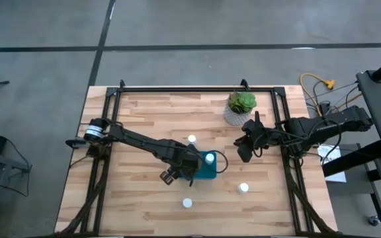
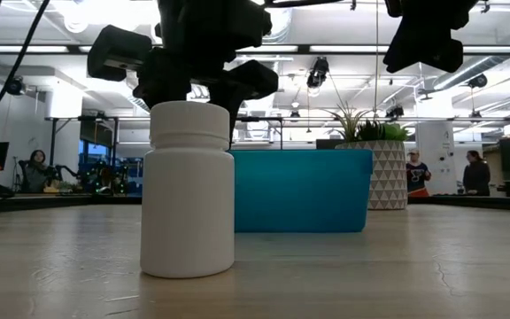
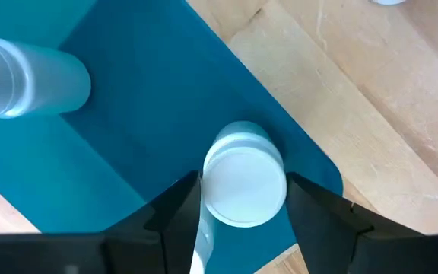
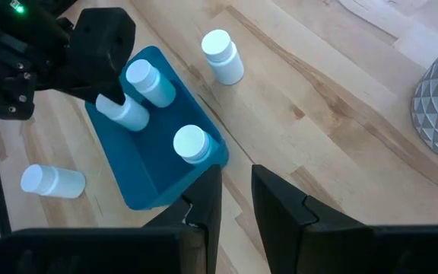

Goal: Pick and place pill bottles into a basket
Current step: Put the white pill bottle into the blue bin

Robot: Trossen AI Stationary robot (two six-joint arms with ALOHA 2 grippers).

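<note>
The teal basket (image 1: 207,170) sits mid-table; it also shows in the right wrist view (image 4: 158,144). My left gripper (image 1: 192,166) reaches down into it, opening around a white pill bottle (image 3: 245,183). Two more bottles stand in the basket (image 4: 147,80) (image 4: 191,143). Three bottles stand on the table: one beyond the basket (image 1: 192,140), one right of it (image 1: 243,188), one near the front edge (image 1: 187,203). My right gripper (image 1: 247,149) hovers right of the basket, narrowly open and empty. My left gripper has the bottle's cap end (image 3: 211,179) between its two fingers, one on each side. The fingers come from above, slanting down into the basket's corner. The bottle's body (image 4: 131,114) slants down from the fingers inside the basket; whether its bottom rests on the floor I cannot tell.
A white patterned pot with a green plant (image 1: 240,109) stands at the back of the table, right of the middle, close behind my right gripper. In the low view the front bottle (image 2: 189,204) stands before the basket (image 2: 299,190). People show in the room behind.
</note>
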